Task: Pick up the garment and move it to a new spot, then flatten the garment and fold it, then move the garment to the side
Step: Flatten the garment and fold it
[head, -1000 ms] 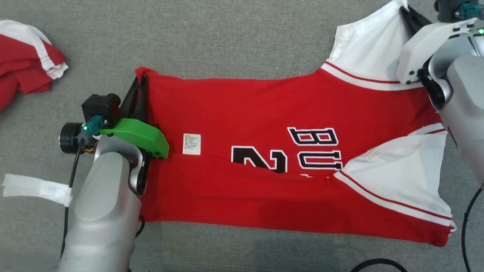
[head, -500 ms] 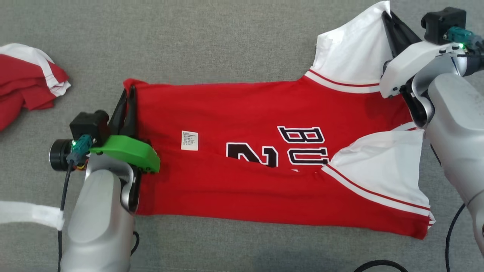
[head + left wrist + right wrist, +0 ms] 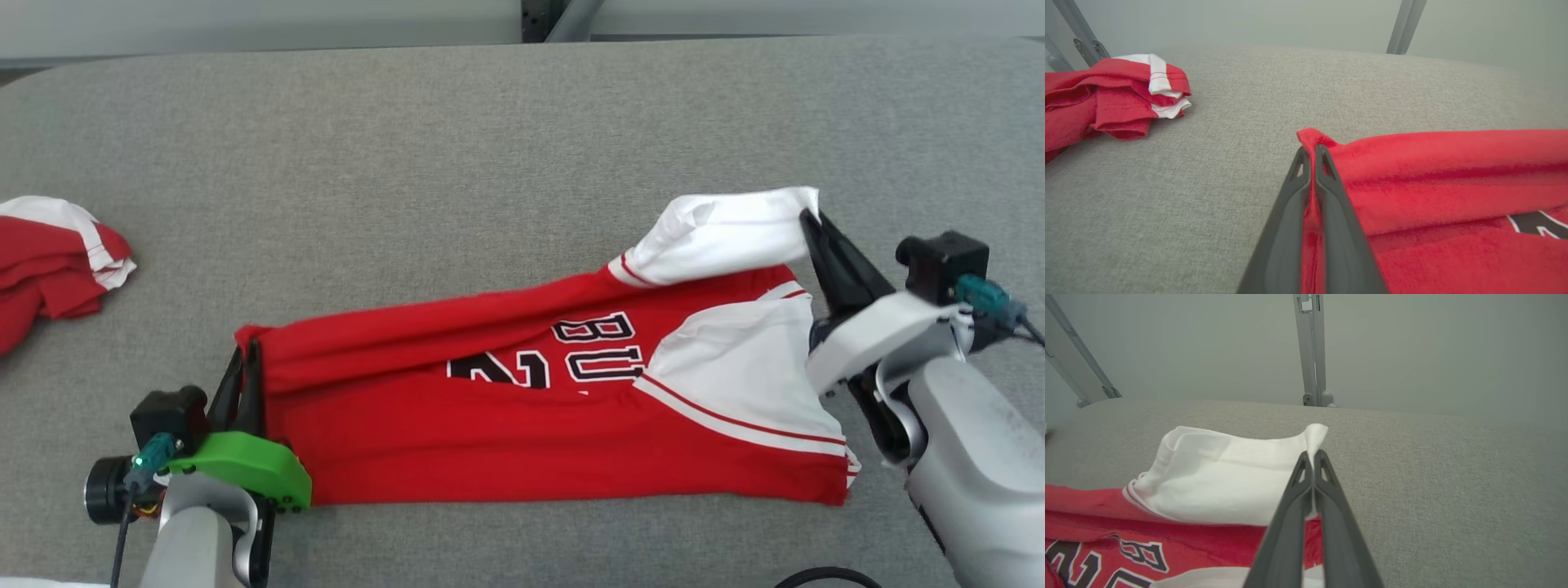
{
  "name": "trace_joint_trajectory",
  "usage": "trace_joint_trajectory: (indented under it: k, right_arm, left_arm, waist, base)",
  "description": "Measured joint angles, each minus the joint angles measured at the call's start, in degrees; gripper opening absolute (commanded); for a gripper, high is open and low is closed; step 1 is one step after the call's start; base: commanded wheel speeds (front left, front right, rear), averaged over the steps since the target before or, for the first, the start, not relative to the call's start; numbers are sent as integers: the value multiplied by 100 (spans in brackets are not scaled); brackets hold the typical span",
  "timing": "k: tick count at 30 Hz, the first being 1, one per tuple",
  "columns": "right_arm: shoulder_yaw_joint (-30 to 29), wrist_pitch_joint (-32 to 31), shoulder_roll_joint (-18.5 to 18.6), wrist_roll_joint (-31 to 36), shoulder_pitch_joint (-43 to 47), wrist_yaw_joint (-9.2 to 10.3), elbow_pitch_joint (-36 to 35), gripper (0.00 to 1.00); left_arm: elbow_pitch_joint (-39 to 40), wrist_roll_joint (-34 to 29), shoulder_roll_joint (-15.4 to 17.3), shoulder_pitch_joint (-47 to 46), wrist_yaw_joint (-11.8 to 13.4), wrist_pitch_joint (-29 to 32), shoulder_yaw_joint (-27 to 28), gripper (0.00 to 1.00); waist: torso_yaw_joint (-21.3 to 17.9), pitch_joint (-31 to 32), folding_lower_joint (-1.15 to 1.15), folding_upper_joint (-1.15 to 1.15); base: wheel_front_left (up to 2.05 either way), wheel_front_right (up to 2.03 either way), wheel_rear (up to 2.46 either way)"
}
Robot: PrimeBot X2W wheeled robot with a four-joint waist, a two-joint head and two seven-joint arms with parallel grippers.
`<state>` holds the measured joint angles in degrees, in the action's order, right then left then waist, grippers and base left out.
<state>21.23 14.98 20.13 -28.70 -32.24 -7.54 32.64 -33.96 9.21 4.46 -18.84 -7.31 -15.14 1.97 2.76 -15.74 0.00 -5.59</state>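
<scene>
Two grippers hold one garment [image 3: 490,441], a red jersey with white sleeves and black lettering, which lies lengthwise across the near middle of the grey table [image 3: 424,155].

Head view: the left gripper [image 3: 246,351], at the near left, has its dark fingers pressed together on the garment's far-left corner. A green cover [image 3: 245,474] sits on its wrist. The right gripper [image 3: 808,219], at the right, is likewise closed, pinching the tip of the white sleeve [image 3: 718,237], which is lifted clear of the table and curls over the red body. The garment's far long edge stands raised, and the lettering is partly hidden under a fold. A second garment [image 3: 49,261], red and white and crumpled, lies at the far left, well apart from the first.

Left wrist view: the left gripper [image 3: 1310,149] has red cloth squeezed between its closed fingers, with the corner poking out past the tips. The garment [image 3: 1453,171] runs off to the right as a thick fold. The second garment [image 3: 1106,98] lies farther off to the left.

Right wrist view: the right gripper [image 3: 1312,454] is closed on the white sleeve [image 3: 1229,477], a small tuft of which stands above the tips. The sleeve sags open to the left, with the red body and lettering nearer. A metal post [image 3: 1312,347] stands beyond the table's far edge.
</scene>
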Motion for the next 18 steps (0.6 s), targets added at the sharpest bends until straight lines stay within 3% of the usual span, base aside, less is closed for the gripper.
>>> trace_joint_trajectory:
  k: [8, 18]
  right_arm:
    - [-447, 1, -309, 200, 1299, 0, -769, 0]
    - [-803, 0, -647, 576, 2087, 0, -810, 0]
  left_arm:
    - [27, -36, -11, 603, -9, 0, 121, 0]
    - [77, -37, -110, 1073, -23, 0, 338, 0]
  waist:
    - [-317, 267, 0, 0]
    - [-397, 411, 0, 0]
  base:
    - [0, 0, 0]
    - [0, 0, 0]
